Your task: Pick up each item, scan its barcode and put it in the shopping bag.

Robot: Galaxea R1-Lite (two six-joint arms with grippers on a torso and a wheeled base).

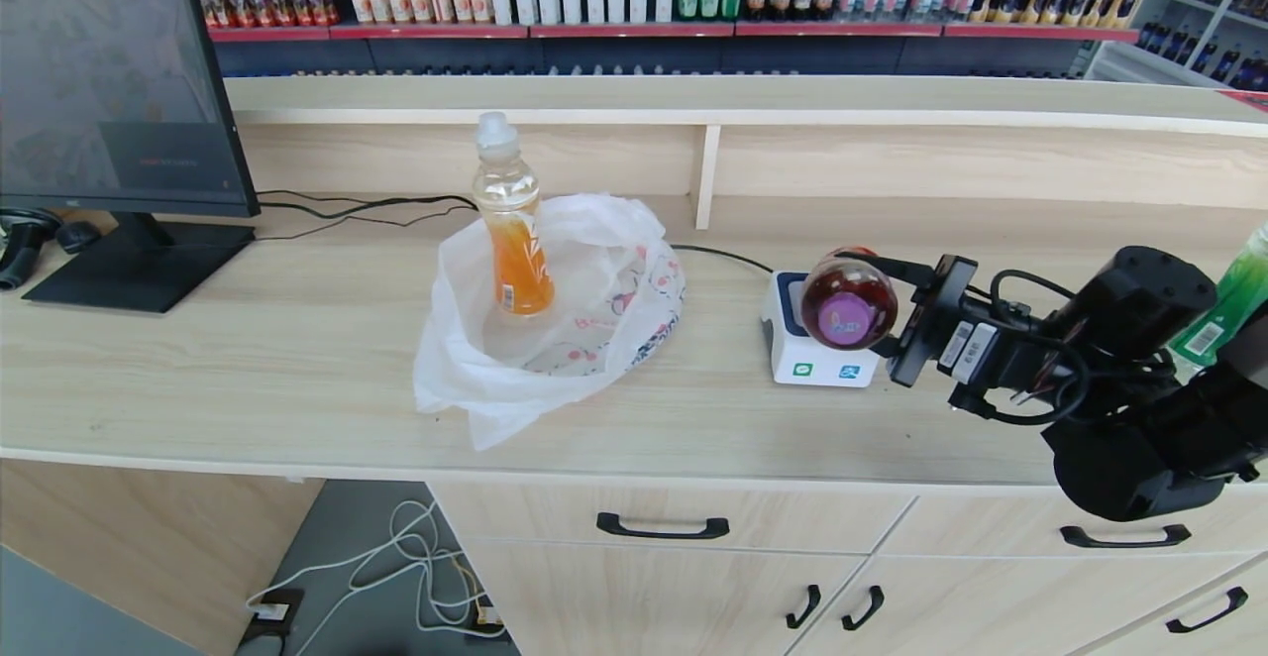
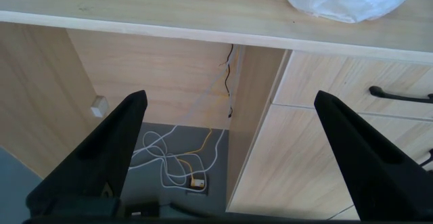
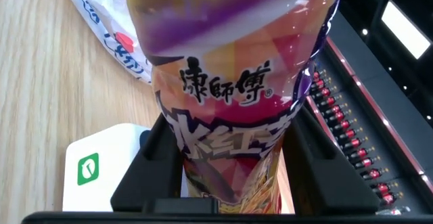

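My right gripper (image 1: 877, 304) is shut on a dark red bottle (image 1: 848, 301) with a purple label, held on its side just above the white barcode scanner (image 1: 817, 364) on the counter. The right wrist view has the bottle (image 3: 230, 102) between the fingers, over the scanner (image 3: 101, 173). An orange drink bottle (image 1: 510, 225) stands upright inside the white shopping bag (image 1: 555, 314) at mid-counter. My left gripper (image 2: 226, 156) hangs open in front of the counter, back from it and higher than its top, holding nothing. A green bottle (image 1: 1228, 304) shows at the far right edge.
A monitor (image 1: 114, 91) on its stand occupies the counter's left end, with cables running behind the bag. A raised wooden ledge (image 1: 733, 101) backs the counter. Drawers with black handles (image 1: 662, 527) sit below. Loose cables lie on the floor (image 2: 179, 160).
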